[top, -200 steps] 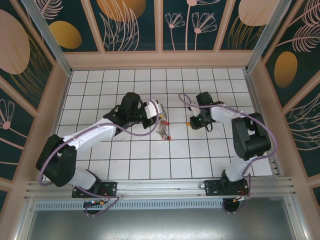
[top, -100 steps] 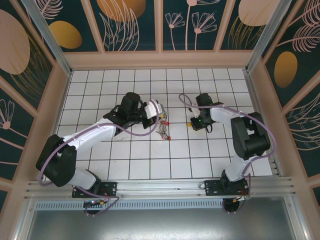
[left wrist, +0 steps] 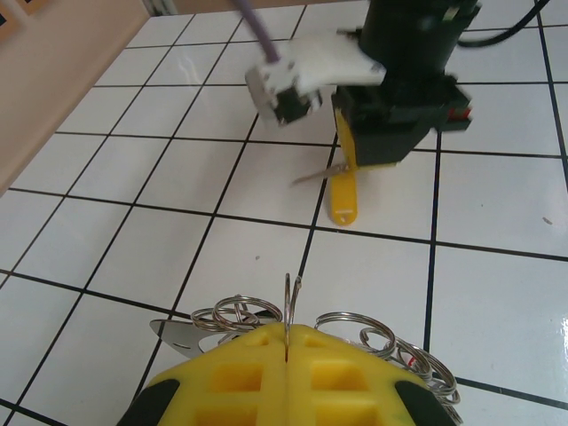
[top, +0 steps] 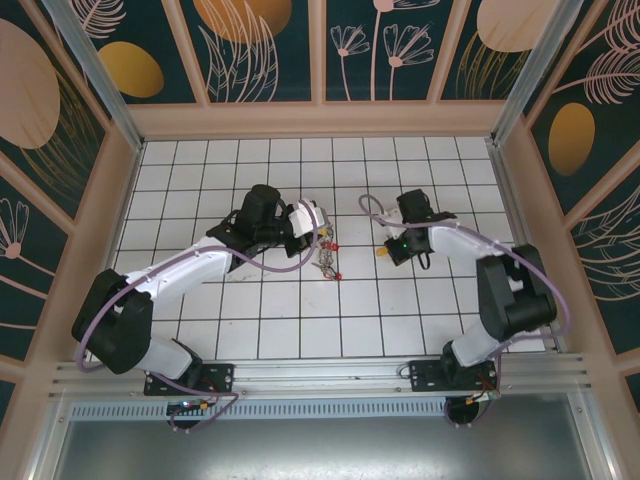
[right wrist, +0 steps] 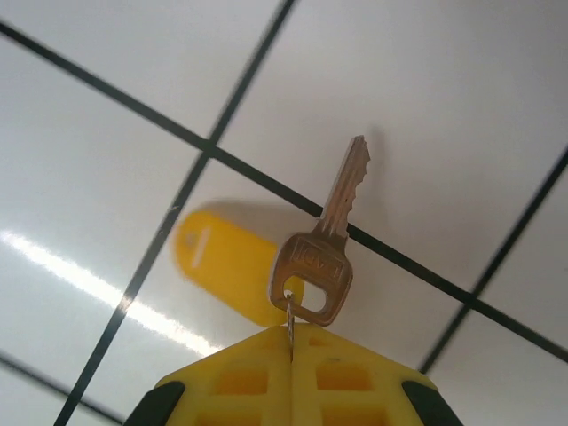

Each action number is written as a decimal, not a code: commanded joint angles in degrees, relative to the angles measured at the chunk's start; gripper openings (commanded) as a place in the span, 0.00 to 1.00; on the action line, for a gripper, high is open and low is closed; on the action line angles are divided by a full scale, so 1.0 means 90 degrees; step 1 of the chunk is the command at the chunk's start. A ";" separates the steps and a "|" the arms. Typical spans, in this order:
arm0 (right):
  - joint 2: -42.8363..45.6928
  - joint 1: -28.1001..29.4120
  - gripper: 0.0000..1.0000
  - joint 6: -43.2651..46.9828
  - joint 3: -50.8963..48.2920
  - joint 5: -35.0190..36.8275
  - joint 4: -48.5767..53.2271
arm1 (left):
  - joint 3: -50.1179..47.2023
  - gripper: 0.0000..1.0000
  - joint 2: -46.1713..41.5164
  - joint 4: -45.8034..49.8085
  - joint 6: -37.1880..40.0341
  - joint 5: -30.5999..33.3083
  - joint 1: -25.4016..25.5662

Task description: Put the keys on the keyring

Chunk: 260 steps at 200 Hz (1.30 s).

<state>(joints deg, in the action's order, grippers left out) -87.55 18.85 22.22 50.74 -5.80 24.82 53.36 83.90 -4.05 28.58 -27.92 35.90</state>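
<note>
The right claw (right wrist: 290,327) had just clenched on the bronze key (right wrist: 324,248), apparently by its small loop, near the middle of the desk (top: 260,300). The left claw (left wrist: 287,330) stayed clamped on the keyring (left wrist: 351,321), ready for threading.

The key (right wrist: 321,253) is bronze-brown metal with a dull sheen. Its tag (right wrist: 222,266) is smooth yellow plastic. The white table tiles (right wrist: 98,151) are glossy and mirror light. The keyring (left wrist: 351,327) shows coils of shiny silvery wire. The right gripper (right wrist: 290,330) has matt yellow plastic pads moulded in a grid.
</note>
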 commanded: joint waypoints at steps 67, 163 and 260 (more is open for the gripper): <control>0.1404 0.0063 0.00 0.2500 0.0534 -0.2535 0.0452 | 0.0793 0.00 0.0208 -0.0093 0.0379 -0.0036 -0.0023; 0.1344 0.0308 0.00 0.1626 0.1359 -0.4166 0.0202 | 0.1136 0.00 0.0437 -0.0101 0.0206 -0.0109 0.0087; 0.0814 0.0571 0.00 0.1049 0.1752 -0.4267 0.0274 | 0.1192 0.00 0.0418 -0.0146 0.0073 0.0398 0.0264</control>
<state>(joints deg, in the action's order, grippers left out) -79.48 23.53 33.67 64.36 -42.09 27.27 61.95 87.88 -3.20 29.76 -24.84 37.91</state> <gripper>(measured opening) 0.052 0.067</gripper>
